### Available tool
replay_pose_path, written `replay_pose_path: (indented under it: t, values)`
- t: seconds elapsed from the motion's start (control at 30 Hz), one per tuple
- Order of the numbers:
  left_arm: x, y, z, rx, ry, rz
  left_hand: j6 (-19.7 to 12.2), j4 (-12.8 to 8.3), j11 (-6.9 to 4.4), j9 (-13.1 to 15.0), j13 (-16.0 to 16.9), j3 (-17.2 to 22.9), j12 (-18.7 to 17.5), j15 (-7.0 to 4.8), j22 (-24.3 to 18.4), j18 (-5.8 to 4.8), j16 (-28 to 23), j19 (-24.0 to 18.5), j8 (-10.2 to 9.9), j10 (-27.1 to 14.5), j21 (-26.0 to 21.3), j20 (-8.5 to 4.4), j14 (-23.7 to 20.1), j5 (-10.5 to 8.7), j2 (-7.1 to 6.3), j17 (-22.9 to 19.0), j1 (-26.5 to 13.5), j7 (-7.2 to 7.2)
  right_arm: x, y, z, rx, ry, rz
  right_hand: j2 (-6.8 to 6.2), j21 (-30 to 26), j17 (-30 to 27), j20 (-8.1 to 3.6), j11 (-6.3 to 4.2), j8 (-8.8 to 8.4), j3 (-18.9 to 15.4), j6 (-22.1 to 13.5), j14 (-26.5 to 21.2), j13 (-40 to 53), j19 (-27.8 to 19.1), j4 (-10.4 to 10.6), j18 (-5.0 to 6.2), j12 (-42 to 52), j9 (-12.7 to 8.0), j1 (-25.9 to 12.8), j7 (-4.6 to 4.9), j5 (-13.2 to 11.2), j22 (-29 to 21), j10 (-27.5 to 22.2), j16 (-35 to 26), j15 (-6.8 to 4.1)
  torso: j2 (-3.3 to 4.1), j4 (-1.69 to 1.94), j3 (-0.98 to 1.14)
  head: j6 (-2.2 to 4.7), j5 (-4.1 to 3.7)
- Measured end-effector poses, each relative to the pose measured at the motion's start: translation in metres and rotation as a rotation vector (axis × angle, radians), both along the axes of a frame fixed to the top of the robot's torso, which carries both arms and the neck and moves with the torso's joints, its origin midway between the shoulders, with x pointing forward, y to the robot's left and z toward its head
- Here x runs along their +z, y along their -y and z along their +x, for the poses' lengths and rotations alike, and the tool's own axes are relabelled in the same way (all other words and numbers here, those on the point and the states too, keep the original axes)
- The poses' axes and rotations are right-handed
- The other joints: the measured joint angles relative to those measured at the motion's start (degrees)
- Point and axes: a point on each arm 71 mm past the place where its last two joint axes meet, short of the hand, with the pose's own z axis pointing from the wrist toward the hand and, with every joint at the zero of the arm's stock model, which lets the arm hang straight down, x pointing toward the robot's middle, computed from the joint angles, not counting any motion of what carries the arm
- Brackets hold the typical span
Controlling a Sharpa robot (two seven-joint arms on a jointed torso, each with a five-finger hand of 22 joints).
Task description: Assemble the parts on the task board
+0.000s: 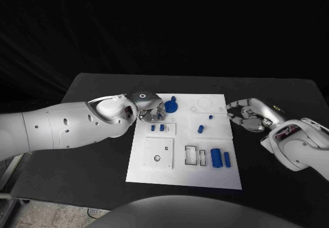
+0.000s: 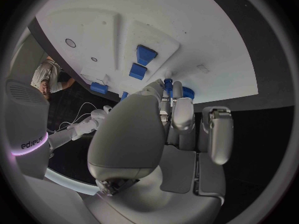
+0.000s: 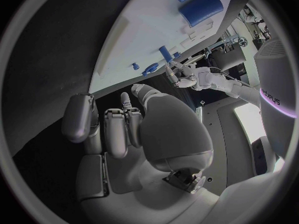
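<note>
The white task board lies mid-table. My left hand is over its far left corner, fingertips part open just beside a round blue part with a peg; the left wrist view shows that blue part peeking out beyond thumb and fingers. My right hand hovers at the board's right edge, fingers loosely bent and apart, nothing in them. Two small blue blocks stand in a raised plate near the left hand, and a short blue peg stands mid-board. Two blue cylinders lie near the front right.
A square raised plate with holes and two narrow rectangular slots sit on the board's front half. A round recess marks the far right corner. Black table surrounds the board on all sides.
</note>
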Motion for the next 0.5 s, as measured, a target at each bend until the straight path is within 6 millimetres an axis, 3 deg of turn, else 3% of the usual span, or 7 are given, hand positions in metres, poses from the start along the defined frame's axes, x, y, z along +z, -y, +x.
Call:
replay_pose_path:
  t: [0.5]
  values:
    - [-0.0034, -0.0003, -0.0019, 0.002, -0.012, 0.004, 0.00, 0.16, 0.21, 0.00, -0.13, 0.15, 0.00, 0.20, -0.01, 0.00, -0.33, 0.00, -0.01, 0.19, 0.00, 0.00, -0.20, 0.00, -0.23, -0.46, -0.23, 0.00, -0.0010, 0.0007, 0.0000, -0.002, -0.002, -0.002, 0.00, -0.34, 0.05, 0.00, 0.00, -0.23, -0.01, 0.00, 0.00, -0.03, 0.00, 0.01, 0.00, 0.01, 0.01, 0.00, 0.00, 0.24, -0.01, 0.00, 0.00, 0.00, -0.02, -0.01, 0.00, 0.00, -0.08]
